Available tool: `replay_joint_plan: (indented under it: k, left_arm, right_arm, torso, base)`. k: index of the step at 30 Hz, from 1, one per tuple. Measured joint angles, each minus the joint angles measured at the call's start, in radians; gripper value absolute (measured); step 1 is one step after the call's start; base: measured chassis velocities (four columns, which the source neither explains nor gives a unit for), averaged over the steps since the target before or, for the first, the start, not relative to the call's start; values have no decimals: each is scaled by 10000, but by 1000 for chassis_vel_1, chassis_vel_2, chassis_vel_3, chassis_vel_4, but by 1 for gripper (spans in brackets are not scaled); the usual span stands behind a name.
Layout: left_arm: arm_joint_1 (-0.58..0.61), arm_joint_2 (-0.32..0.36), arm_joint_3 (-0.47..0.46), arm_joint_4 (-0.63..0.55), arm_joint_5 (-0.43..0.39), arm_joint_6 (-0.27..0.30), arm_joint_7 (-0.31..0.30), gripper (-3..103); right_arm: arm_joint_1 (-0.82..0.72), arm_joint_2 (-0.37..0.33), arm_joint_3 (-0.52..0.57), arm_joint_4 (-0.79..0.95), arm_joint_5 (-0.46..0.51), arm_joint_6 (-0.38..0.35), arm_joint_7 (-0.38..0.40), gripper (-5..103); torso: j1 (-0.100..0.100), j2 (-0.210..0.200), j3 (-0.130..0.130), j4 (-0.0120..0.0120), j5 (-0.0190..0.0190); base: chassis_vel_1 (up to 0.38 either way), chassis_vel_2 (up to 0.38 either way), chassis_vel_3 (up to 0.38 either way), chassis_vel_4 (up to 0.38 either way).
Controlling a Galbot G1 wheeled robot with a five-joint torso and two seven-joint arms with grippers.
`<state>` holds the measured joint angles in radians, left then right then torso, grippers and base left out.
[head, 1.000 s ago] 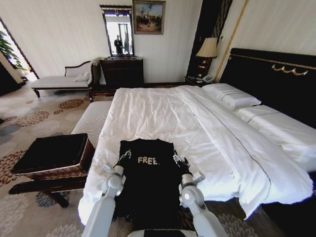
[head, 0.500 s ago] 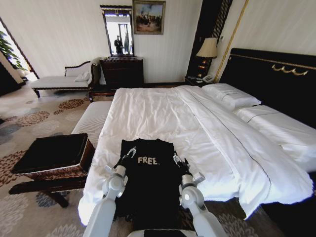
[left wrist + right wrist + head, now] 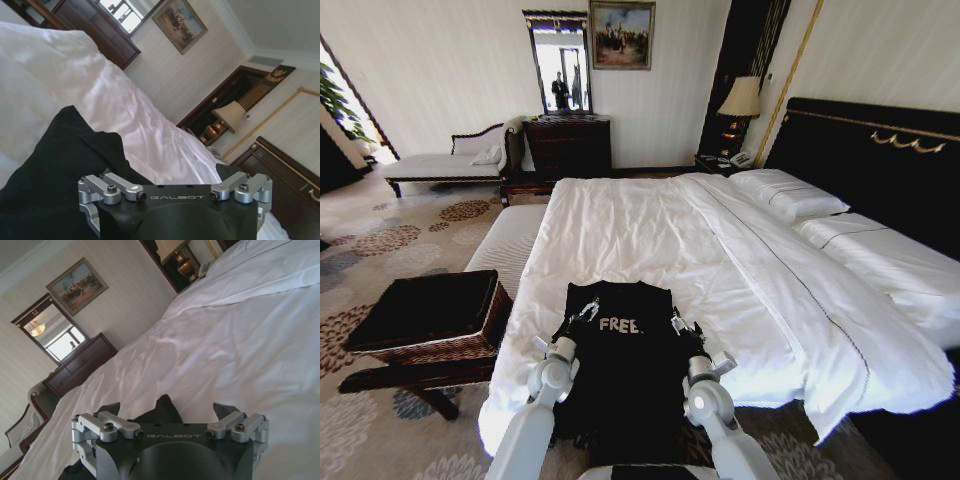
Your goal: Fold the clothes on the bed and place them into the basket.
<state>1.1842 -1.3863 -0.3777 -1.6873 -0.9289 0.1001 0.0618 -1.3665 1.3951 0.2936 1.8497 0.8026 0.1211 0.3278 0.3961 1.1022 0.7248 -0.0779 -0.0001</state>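
Hotel bedroom, patterned carpet (image 3: 380,250) underfoot and a broad white bed (image 3: 650,230) straight ahead. Left gripper (image 3: 578,316) down at the left edge of the black shirt (image 3: 620,380), level with the white "FREE" lettering, fingers spread wide and closed on nothing. From the left wrist, same gripper (image 3: 167,172) low over the cloth, one dark fingertip (image 3: 226,170) out over white duvet, black shirt (image 3: 55,165) bunched on the other side. Right gripper (image 3: 678,324) mirrored at the shirt's right edge, just beside the lettering, jaws wide too. From the right wrist, that gripper (image 3: 165,410) showing both dark fingertips (image 3: 222,409) far apart, a small peak of black fabric (image 3: 161,410) poking up between them, rumpled duvet (image 3: 240,340) beyond. Shirt itself flat at the foot of the bed, chest up, lower part draped over the near edge between the two arms. Off to the left, well apart from the shirt, a brown wicker basket (image 3: 470,340) with black lining, perched on a dark low stand (image 3: 410,380) beside the bed. Behind it, a pale bench (image 3: 505,245) along the bed's side. Farther back, white pillows (image 3: 790,195) against a black headboard (image 3: 880,150), a lamp (image 3: 741,98), a dark dresser (image 3: 568,145) and a painting (image 3: 620,33) on the wall.
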Motion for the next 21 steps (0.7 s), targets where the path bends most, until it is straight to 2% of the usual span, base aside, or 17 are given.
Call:
replay_joint_plan:
  k: [3, 4, 6, 8, 9, 10, 15, 18, 21]
  left_arm:
    - [-29, 362, 220, 246, 1382, -513, 221, 100]
    - [-29, 362, 220, 246, 1382, -513, 221, 100]
    - [-7, 698, 383, 545, 3217, -1328, 381, 100]
    - [31, 844, 459, 687, 4149, -1744, 451, 100]
    - [31, 844, 459, 687, 4149, -1744, 451, 100]
    - [83, 979, 566, 783, 4822, -2046, 525, 100]
    - [122, 1052, 748, 923, 5540, -2364, 657, 100]
    - [-64, 1058, 891, 1237, 6282, -2568, 706, 100]
    - [-203, 1083, 1011, 1422, 6576, -2609, 706, 100]
  right_arm:
    - [-58, 56, -15, 37, -77, 0, 2, 100]
    - [-58, 56, -15, 37, -77, 0, 2, 100]
    - [-110, 92, -16, 65, -146, 0, 4, 100]
    - [-136, 115, -20, 69, -191, 0, 6, 100]
    - [-136, 115, -20, 69, -191, 0, 6, 100]
    - [-160, 146, -31, 70, -237, 0, 9, 100]
    - [-193, 247, -59, 84, -335, -8, 35, 100]
    - [-226, 273, -70, 90, -382, -19, 48, 100]
    - [-240, 273, -67, 69, -414, -18, 48, 100]
  torso:
    - [0, 0, 0, 1, 0]
    - [0, 0, 0, 1, 0]
    - [0, 0, 0, 1, 0]
    - [0, 0, 0, 2, 0]
    - [0, 0, 0, 2, 0]
    - [0, 0, 0, 2, 0]
    - [0, 0, 0, 2, 0]
    - [0, 0, -1, 1, 0]
    - [0, 0, 0, 1, 0]
  base:
    - [0, 0, 0, 0]
    - [0, 0, 0, 0]
    - [0, 0, 0, 0]
    - [0, 0, 0, 0]
    - [0, 0, 0, 0]
    - [0, 0, 0, 0]
    - [0, 0, 0, 0]
    - [0, 0, 0, 0]
    - [0, 0, 0, 0]
